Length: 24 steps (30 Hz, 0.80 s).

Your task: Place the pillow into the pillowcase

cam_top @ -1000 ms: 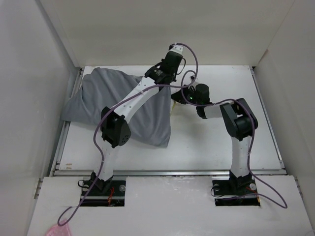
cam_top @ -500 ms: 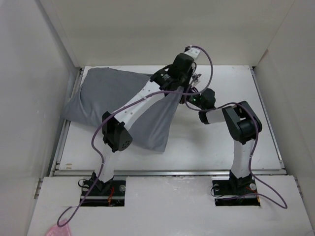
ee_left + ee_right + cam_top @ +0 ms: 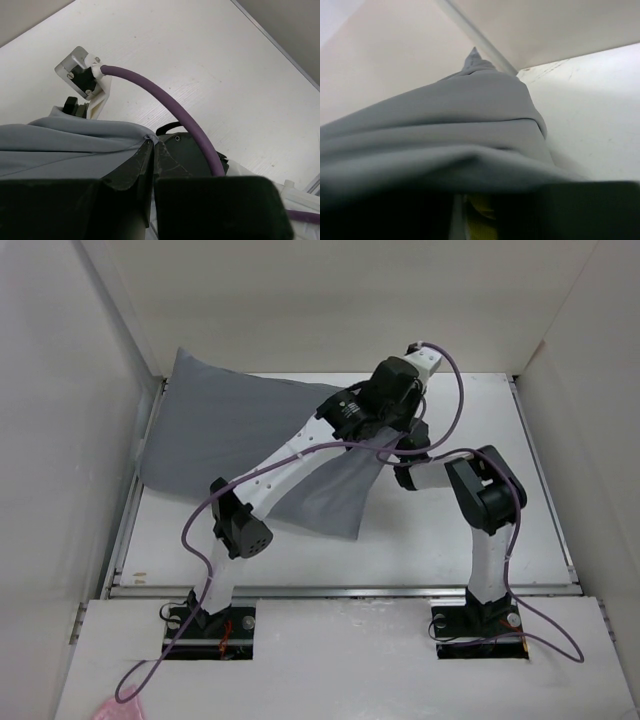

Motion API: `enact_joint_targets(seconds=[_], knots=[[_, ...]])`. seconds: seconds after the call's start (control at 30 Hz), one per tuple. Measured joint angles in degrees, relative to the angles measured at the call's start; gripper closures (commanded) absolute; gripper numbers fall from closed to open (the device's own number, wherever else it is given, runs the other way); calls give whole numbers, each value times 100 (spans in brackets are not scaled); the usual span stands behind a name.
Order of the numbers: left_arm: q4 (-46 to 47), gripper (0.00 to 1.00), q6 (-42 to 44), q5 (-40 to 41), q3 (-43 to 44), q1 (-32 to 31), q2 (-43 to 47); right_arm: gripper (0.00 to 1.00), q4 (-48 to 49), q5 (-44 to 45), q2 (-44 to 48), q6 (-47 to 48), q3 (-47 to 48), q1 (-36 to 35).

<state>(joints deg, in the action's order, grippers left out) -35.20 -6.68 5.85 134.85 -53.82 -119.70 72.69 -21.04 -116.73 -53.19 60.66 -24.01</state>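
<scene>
The grey pillowcase (image 3: 230, 440) lies bulging over the back left of the table, its right end lifted. My left gripper (image 3: 388, 440) is shut on a pinch of its edge, which shows at the fingertips in the left wrist view (image 3: 151, 144). My right gripper (image 3: 403, 458) sits just under it, below the raised fabric. In the right wrist view the pillowcase (image 3: 445, 125) drapes over my right gripper (image 3: 476, 212), which is partly open around the yellow-banded edge of the pillow (image 3: 484, 222). The rest of the pillow is hidden inside the pillowcase.
White walls enclose the table (image 3: 450, 530) at the left, back and right. A metal rail (image 3: 340, 590) runs along its near edge. The left arm's purple cable (image 3: 165, 100) arcs over the right arm's black wrist (image 3: 187, 155).
My left gripper has risen and moved right with the pillowcase edge, pulling the fabric taut. My right gripper has risen beneath it. The yellow edge no longer shows from above.
</scene>
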Motion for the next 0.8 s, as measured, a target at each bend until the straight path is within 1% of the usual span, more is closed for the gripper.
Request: enact_joint_targets(seconds=[0.03,0.07,0.1,0.13,0.17,0.2,0.23,0.27,0.3,0.33,0.37,0.4,0.43,0.53,0.63,0.7,0.8], knots=[[-2,100,-11,9,9,13,2,42,15,50,0,17,-2,9],[7,88,-35,7,13,33,2,36,15,76,0,35,-17,46],[17,71,-74,-11,13,72,2,31,11,81,15,68,-55,87],[33,54,-125,-52,13,118,2,20,-39,68,50,90,-122,140],[61,32,-170,-98,13,175,2,18,-105,15,94,98,-208,214],[96,25,-227,-140,13,227,2,18,-243,-72,153,111,-289,304],[151,15,-304,-153,13,282,2,16,-420,-144,216,142,-363,396],[203,0,-282,-166,13,343,9,11,-684,-256,302,175,-450,509],[258,0,-299,-177,13,409,11,11,-964,-417,380,214,-509,638],[306,0,-339,-173,11,461,24,7,-1276,-597,455,275,-540,772],[337,0,-345,-170,7,525,37,0,-1596,-748,538,367,-551,907],[367,0,-345,-175,0,575,63,0,-1996,-901,625,511,-577,1012],[396,0,-345,-168,-13,616,92,0,-2201,-955,780,621,-625,1145],[452,0,-345,-114,-17,758,175,0,-3731,-999,1399,1320,-579,1388],[505,0,-345,-24,-37,927,269,0,-5372,-660,1908,2122,-291,1392],[553,0,-356,33,-133,1067,380,0,-6201,-269,2194,2511,-245,1377],[595,0,-393,199,-479,1346,649,0,-7276,490,2535,2820,-269,1351]])
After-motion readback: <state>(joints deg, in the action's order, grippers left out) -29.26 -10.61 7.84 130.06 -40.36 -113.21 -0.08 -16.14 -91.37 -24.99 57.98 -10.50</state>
